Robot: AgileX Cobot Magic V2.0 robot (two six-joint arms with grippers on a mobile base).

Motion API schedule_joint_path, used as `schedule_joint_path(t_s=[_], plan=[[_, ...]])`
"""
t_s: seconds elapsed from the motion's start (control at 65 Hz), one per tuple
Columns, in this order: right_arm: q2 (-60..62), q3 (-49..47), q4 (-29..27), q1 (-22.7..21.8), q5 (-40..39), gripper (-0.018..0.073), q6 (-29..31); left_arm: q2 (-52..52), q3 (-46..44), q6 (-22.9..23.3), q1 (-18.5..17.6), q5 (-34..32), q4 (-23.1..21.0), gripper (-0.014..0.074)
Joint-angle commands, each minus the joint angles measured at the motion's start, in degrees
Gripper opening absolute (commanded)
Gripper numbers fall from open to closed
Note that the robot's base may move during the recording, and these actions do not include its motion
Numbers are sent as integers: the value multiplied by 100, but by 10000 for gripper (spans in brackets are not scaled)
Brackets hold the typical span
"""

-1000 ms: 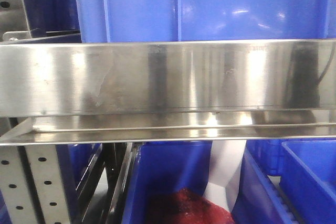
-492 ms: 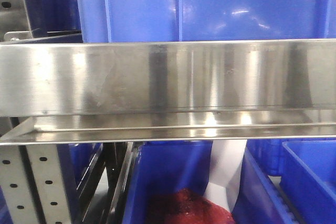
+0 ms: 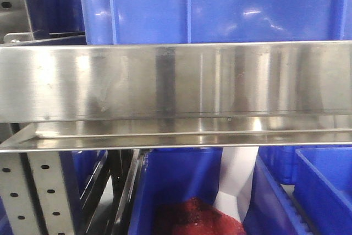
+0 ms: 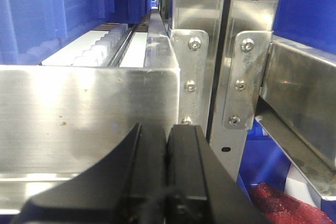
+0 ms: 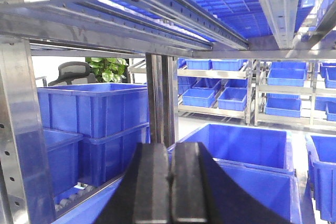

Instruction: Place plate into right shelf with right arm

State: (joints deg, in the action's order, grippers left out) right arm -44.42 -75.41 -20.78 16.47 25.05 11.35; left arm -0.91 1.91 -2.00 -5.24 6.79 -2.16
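Although the right shelf (image 3: 176,81) filled the front view, no plate showed anywhere, so progress could not be judged. Both the right pincer (image 5: 169,182) and the left pincer (image 4: 167,166) were closed, holding nothing.

Front cam sits v. close to the right shelf (image 3: 176,81), level w/ its steel edge, facing straight in. Left wrist cam looks along its closed left gripper (image 4: 167,145) at a shelf corner, close. Right wrist cam looks under the shelf, over its closed right gripper (image 5: 170,177), toward far blue bins (image 5: 89,111). All 3 share steel rack & bins.
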Motion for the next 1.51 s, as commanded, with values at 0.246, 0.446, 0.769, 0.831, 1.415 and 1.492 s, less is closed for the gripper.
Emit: schedule_joint_path(t_s=[0.246,0.446,0.769,0.831,1.415,1.492], plan=[[23,57,92,-68,-622,58,52,-30,46,19,8,-492,-23,-47],[470,1076,163,-334,-1473,58,52,-30,46,19,8,-492,-23,-47],[2265,3477,997,-864,-1980,58,52,-30,46,19,8,-492,-23,-47],[2667,4022,1133,-905,-2005,58,52,-30,46,19,8,-492,-23,-47],[4570,7461,1327,-1150,-2886,58,52,-30,46,19,8,-492,-23,-47],[4570,7600,1327,-1150,-2939,58,52,-30,46,19,8,-492,-23,-47]])
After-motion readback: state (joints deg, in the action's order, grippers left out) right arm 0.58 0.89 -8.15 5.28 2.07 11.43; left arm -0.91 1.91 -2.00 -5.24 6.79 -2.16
